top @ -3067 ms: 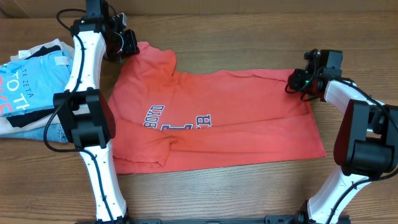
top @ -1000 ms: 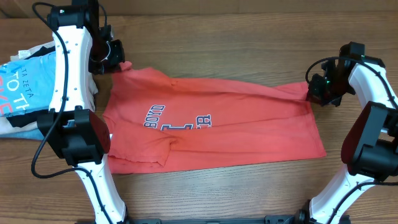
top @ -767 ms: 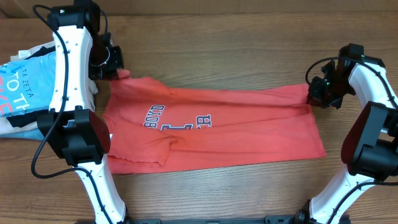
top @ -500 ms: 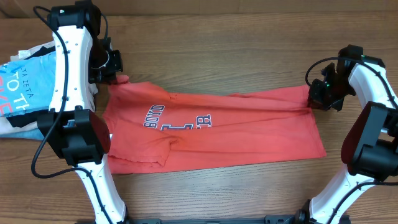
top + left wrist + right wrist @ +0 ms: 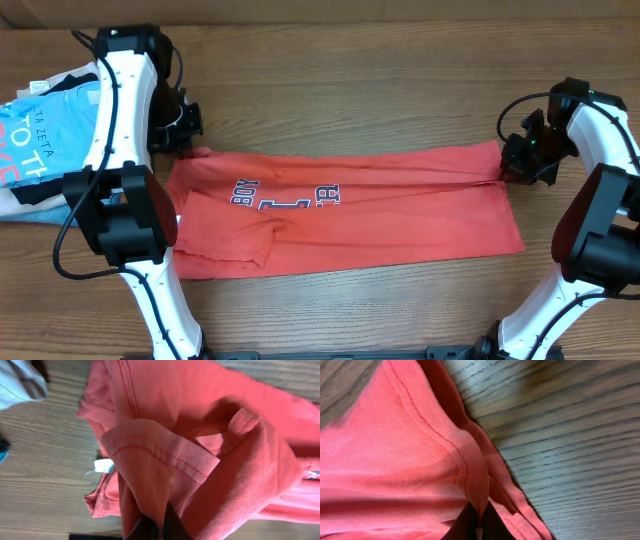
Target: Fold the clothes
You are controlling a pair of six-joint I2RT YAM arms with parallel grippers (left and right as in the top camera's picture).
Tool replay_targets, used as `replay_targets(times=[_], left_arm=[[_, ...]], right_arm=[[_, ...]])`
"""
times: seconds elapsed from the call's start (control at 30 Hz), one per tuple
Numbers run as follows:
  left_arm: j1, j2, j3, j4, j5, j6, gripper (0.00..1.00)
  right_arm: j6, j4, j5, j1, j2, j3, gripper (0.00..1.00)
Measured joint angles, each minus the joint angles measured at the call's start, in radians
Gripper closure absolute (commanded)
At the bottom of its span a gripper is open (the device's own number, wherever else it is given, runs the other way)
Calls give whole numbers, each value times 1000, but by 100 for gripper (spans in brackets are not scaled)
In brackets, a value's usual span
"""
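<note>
Far edge comes forward since earlier, half covering lettering | left gripper (image 5: 186,146) pinches T-shirt (image 5: 340,215) at neck end, right gripper (image 5: 518,163) at hem end | shirt lies on table (image 5: 400,80) | I keep the left end higher than the right, taut.

The shirt (image 5: 340,215) lies across the middle of the table (image 5: 380,80), its length running left to right, with its far part doubled over toward the near side. The left gripper (image 5: 190,150) pinches its far left corner and the right gripper (image 5: 505,172) its far right corner. A pile of clothes (image 5: 40,140) sits left of the shirt, at the table's left edge.
</note>
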Motion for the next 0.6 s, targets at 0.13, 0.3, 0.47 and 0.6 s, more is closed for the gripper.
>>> replay_targets(times=[0.13,0.3,0.47,0.6], left_arm=[[0,-21,-42,-1,0,0,96],[0,-106,-112,0,0,0,96],[0,-181,-201,-1,0,0,96],[0,-186,-257,0,-8,0,96]], right_arm=[[0,1,0,0,0,0,93],[0,-3,1,0,0,0,93],[0,-23,3,0,0,0,93],[1,-44,3,0,0,0,93]])
